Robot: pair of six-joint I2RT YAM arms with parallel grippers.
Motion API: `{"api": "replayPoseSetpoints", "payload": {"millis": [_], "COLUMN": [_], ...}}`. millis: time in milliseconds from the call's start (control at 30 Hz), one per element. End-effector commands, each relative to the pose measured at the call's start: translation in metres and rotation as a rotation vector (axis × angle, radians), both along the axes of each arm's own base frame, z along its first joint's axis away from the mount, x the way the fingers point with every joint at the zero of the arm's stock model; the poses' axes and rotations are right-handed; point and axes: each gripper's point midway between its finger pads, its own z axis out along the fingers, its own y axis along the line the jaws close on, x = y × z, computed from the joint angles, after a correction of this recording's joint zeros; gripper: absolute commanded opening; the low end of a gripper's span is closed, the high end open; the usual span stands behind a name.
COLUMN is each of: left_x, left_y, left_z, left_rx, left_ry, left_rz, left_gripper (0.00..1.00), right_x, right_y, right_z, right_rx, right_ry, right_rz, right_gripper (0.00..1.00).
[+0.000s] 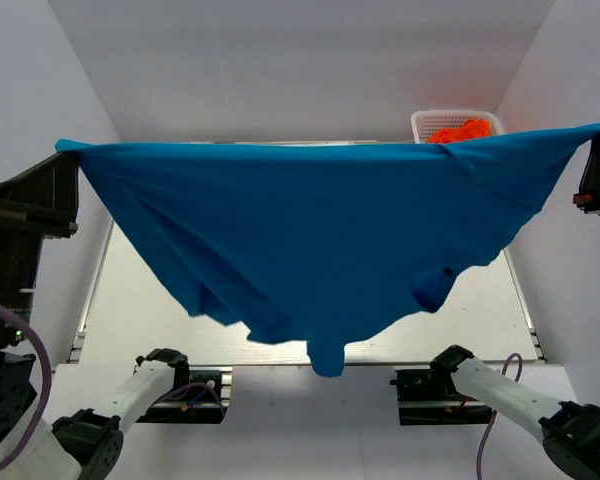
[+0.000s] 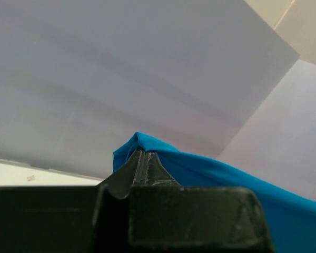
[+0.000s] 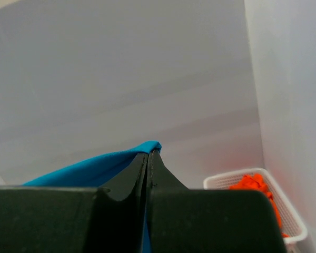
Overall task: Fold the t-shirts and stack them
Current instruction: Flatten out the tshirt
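The blue t-shirt (image 1: 310,230) is held up in the air and stretched wide. In the overhead view its top edge crosses in front of the white mesh basket (image 1: 420,122) and its loose folds sag towards the near side. The left gripper (image 2: 142,154) is far to the left of the basket, jaws pressed together on one upper corner. The right gripper (image 3: 149,153) is just to the basket's right, jaws clamped on the other corner. Inside the basket, orange-red t-shirts (image 1: 460,130) lie heaped — crumpled.
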Motion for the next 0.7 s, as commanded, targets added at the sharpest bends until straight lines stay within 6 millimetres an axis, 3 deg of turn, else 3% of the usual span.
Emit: {"api": "replayPoseSetpoints", "payload": {"millis": [0,133,233,300,333,400,433,500,533,567,667], "left_x": [0.034,0.052,0.055,0.066,0.085,0.097,0.116,0.136,0.150,0.166,0.196], "left_y": [0.009,0.004,0.003,0.002,-0.002,-0.006,-0.011,-0.013,-0.016,-0.020,-0.025], "left_z": [-0.013,-0.027,-0.043,-0.065,-0.091,-0.108,-0.135,-0.160,-0.182,-0.194,-0.229], "left_rx": [0.019,0.047,0.045,0.027,0.046,0.031,0.038,0.031,0.037,0.034,0.052], "left_ry": [0.099,0.156,0.185,0.235,0.304,0.338,0.415,0.487,0.542,0.565,0.634], "left_rz": [0.095,0.089,0.088,0.092,0.093,0.087,0.086,0.104,0.105,0.105,0.118], "left_gripper": [0.00,0.00,0.00,0.00,0.00,0.00,0.00,0.00,0.00,0.00,0.00], "right_x": [0.004,0.008,0.020,0.024,0.040,0.050,0.069,0.094,0.102,0.123,0.158], "right_y": [-0.017,-0.006,0.000,0.003,0.016,0.022,0.033,0.045,0.042,0.053,0.063], "right_z": [0.010,0.010,-0.009,-0.015,-0.035,-0.042,-0.067,-0.088,-0.095,-0.124,-0.159], "right_rx": [0.039,0.021,0.009,0.010,-0.004,0.006,-0.026,-0.040,-0.022,-0.065,-0.094], "right_ry": [-0.018,-0.013,0.035,0.037,0.084,0.093,0.155,0.200,0.213,0.277,0.334], "right_rz": [-0.108,-0.067,-0.070,-0.069,-0.060,-0.063,-0.078,-0.106,-0.156,-0.178,-0.270], "right_gripper": [0.00,0.00,0.00,0.00,0.00,0.00,0.00,0.00,0.00,0.00,0.00]}}
